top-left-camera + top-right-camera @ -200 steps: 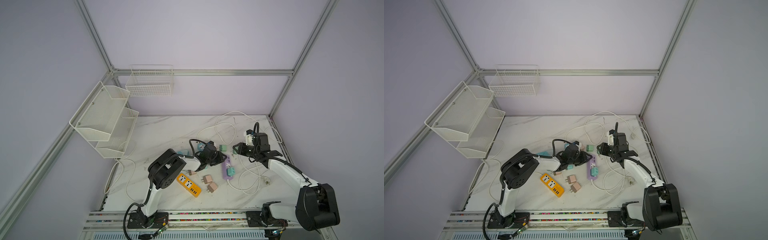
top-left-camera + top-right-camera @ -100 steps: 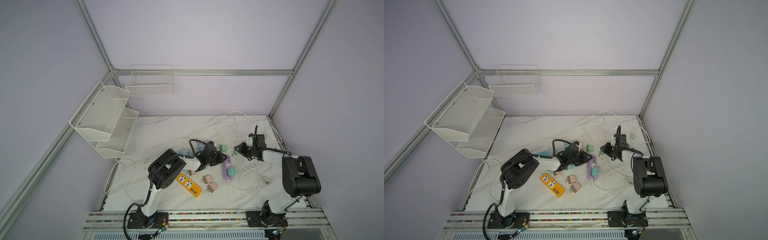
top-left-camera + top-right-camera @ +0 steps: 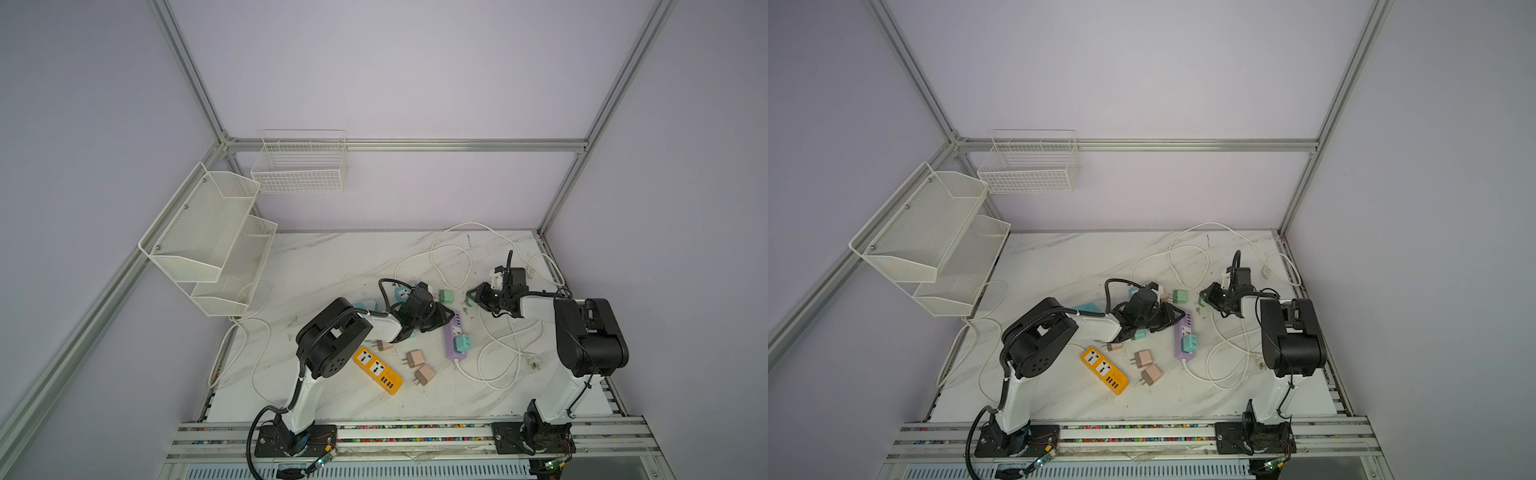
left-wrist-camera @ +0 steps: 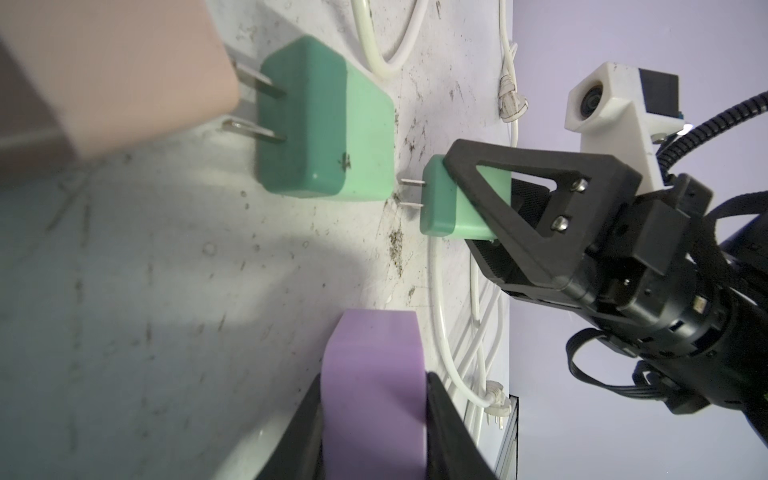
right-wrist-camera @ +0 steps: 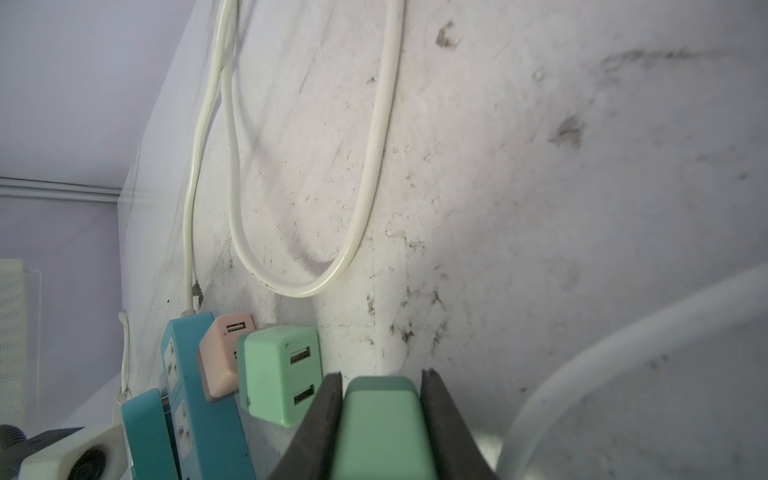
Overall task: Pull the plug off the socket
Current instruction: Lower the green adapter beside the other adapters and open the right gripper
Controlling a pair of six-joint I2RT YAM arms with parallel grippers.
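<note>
My right arm point(image 3: 536, 305) lies low, my right pincer point(image 5: 380, 376) pinching one green plug point(image 4: 436, 208). My left pincer point(image 4: 374, 376) squeezes one purple strip point(image 4: 374, 345). One loose green plug point(image 4: 332, 124) sits nearby.

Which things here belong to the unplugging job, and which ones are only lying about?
Job in hand:
- left hand, shut on the purple power strip
- right hand, shut on a green plug, pins bare
- teal plug, seated in that strip

Lying about:
- orange power strip
- blue power strip
- pink plugs
- loose green plug
- white cables
- wall baskets
</note>
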